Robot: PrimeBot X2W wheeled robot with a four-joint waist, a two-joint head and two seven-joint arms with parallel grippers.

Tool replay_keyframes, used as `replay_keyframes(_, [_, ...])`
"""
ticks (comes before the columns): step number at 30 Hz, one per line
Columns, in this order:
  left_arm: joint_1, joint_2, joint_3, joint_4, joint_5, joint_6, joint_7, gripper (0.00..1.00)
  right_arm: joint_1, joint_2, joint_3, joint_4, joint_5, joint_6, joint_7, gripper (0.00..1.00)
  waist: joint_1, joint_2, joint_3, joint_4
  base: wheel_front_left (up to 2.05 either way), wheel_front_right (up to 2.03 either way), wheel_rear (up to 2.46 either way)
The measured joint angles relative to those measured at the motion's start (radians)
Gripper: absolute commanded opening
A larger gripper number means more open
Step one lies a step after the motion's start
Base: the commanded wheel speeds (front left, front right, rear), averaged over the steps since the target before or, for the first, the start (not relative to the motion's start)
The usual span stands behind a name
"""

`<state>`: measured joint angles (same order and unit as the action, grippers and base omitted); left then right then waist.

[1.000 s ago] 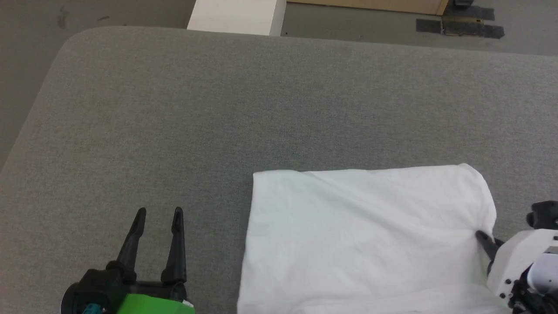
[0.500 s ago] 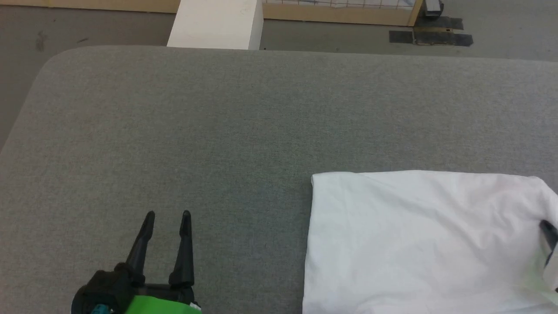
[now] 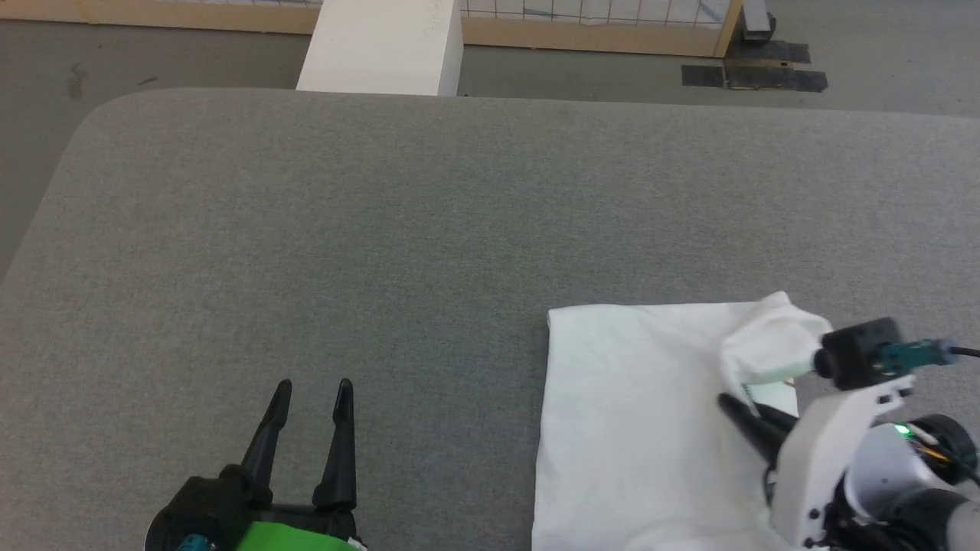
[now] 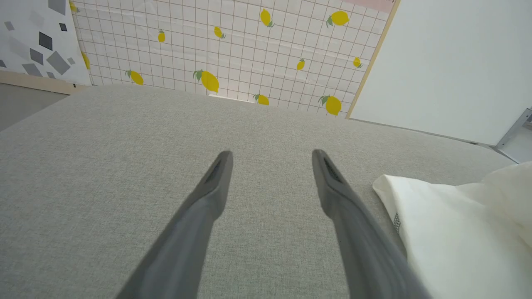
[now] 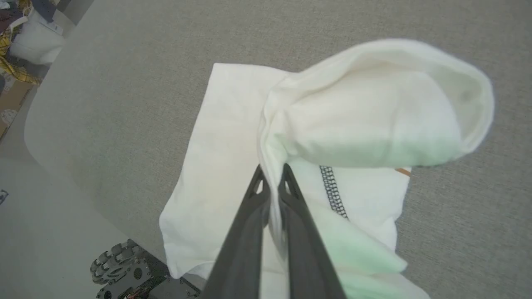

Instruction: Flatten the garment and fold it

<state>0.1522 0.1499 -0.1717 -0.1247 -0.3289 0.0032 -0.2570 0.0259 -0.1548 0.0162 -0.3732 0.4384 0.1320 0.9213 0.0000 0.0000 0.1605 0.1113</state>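
A white garment [image 3: 643, 428] lies part-folded on the near right of a grey, fabric-covered tabletop [image 3: 383, 229]. Its left edge is straight and its far edge runs parallel to the tabletop's far rim. The robot's right hand [image 3: 726, 399] is clamped tight on a fold of the cloth, its two dark fingers [image 5: 249, 216] pressed together around the thin fabric. The pinched part rises off the layer below in a puffed loop over the garment's right side. Under that loop, a dark zigzag seam [image 5: 332, 191] and a small brown patch [image 5: 402, 171] show close to the garment's right edge. The left hand [image 3: 314, 385] is poised over bare tabletop well to the left of the garment, jaws spread wide and holding nothing. In its wrist view the cloth's far left corner sits just beside its right finger. A wide stretch of grey tabletop runs from the garment's left edge out to the rounded far-left corner, and another broad band lies between the garment's far edge and the far rim. Beyond that rim a white box [image 3: 383, 46] stands on the grey floor [image 3: 574, 69], well apart from the garment.
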Motion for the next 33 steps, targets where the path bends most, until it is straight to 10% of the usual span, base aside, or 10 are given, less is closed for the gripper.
replay_keyframes(10, [-0.006, -0.011, -0.005, 0.017, -0.007, -0.004, 0.000, 1.00, -0.106, 0.039, 0.218, 0.073, 0.007, 0.000, -0.026, 0.00, 0.0000, 0.0000, 0.017, 0.043, 0.00, 0.00, 0.00])
replay_keyframes(21, [-0.025, -0.025, -0.016, 0.047, -0.014, -0.014, 0.000, 1.00, -0.224, 0.103, 0.276, 0.463, -0.093, 0.000, -0.203, 0.00, 0.0000, 0.0000, 0.021, 0.066, 0.00, 0.00, 0.00])
replay_keyframes(23, [-0.029, -0.025, -0.016, 0.052, -0.014, -0.020, 0.000, 1.00, -0.237, 0.103, 0.290, 0.521, -0.071, 0.000, -0.246, 0.30, 0.0000, 0.0000, 0.016, 0.068, 0.00, 0.00, 0.00])
replay_keyframes(24, [-0.030, -0.025, -0.017, 0.054, -0.015, -0.020, 0.000, 1.00, -0.244, 0.103, 0.299, 0.551, -0.063, 0.000, -0.268, 0.84, 0.0000, 0.0000, 0.013, 0.068, 0.00, 0.00, 0.00])
replay_keyframes(25, [-0.030, -0.025, -0.018, 0.057, -0.015, -0.021, 0.000, 1.00, -0.252, 0.103, 0.307, 0.581, -0.055, 0.000, -0.287, 1.00, 0.0000, 0.0000, 0.009, 0.068, 0.00, 0.00, 0.00])
replay_keyframes(33, [-0.028, -0.024, -0.023, 0.076, -0.017, -0.021, 0.000, 1.00, -0.279, 0.105, 0.359, 0.627, 0.026, 0.000, -0.350, 1.00, 0.0000, 0.0000, -0.024, 0.061, 0.00, 0.00, 0.00])
